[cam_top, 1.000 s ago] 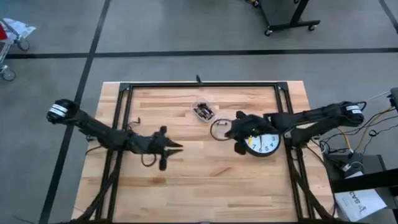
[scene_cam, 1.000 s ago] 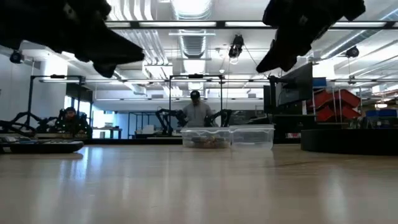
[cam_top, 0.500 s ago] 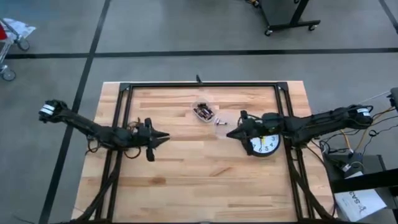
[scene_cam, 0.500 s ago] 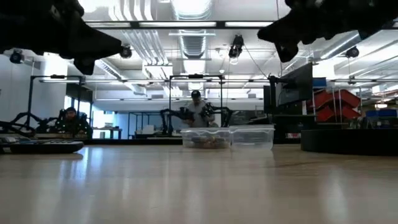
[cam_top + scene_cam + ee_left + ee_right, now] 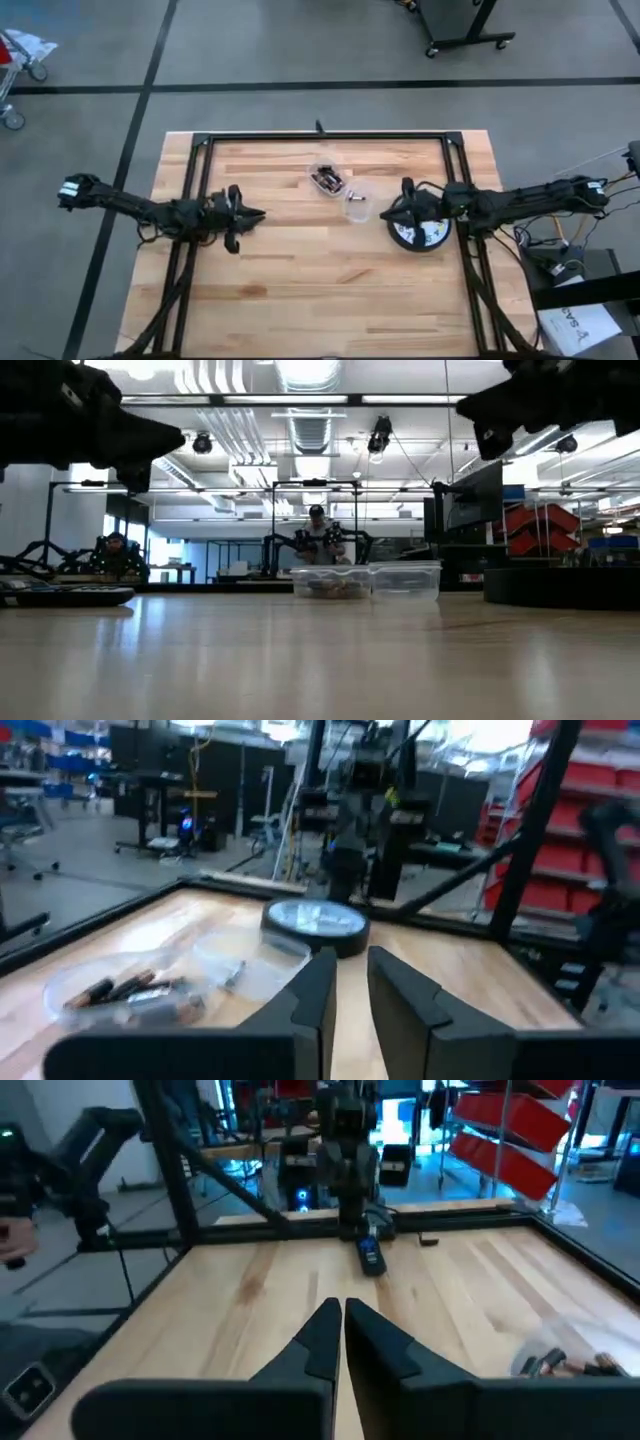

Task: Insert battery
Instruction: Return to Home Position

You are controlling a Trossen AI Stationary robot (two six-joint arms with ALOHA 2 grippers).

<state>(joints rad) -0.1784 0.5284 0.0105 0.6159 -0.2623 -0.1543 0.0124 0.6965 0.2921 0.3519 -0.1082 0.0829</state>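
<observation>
Several batteries lie in a clear tub (image 5: 327, 179) at the table's far middle, also seen as the tub (image 5: 125, 997). Beside it rests a second clear tub, with a battery in it. A round clock (image 5: 420, 233) lies flat, white face up, partly under my right arm. My left gripper (image 5: 260, 213) hovers left of centre, its fingers a narrow gap apart (image 5: 351, 982), with nothing between them. My right gripper (image 5: 384, 213) hovers just left of the clock, shut on nothing (image 5: 340, 1316). Both point at each other across the table's middle.
A black metal frame (image 5: 320, 137) runs around the table's far and side edges. Bare wood lies between the two grippers and toward the near edge. People and other robot stations show in the room beyond the table (image 5: 316, 540).
My left gripper has drawn back toward the table's left edge and a little toward the far edge. My right gripper has drawn back toward the right edge, off the second clear tub, which now shows whole. Both have risen in the low view.
</observation>
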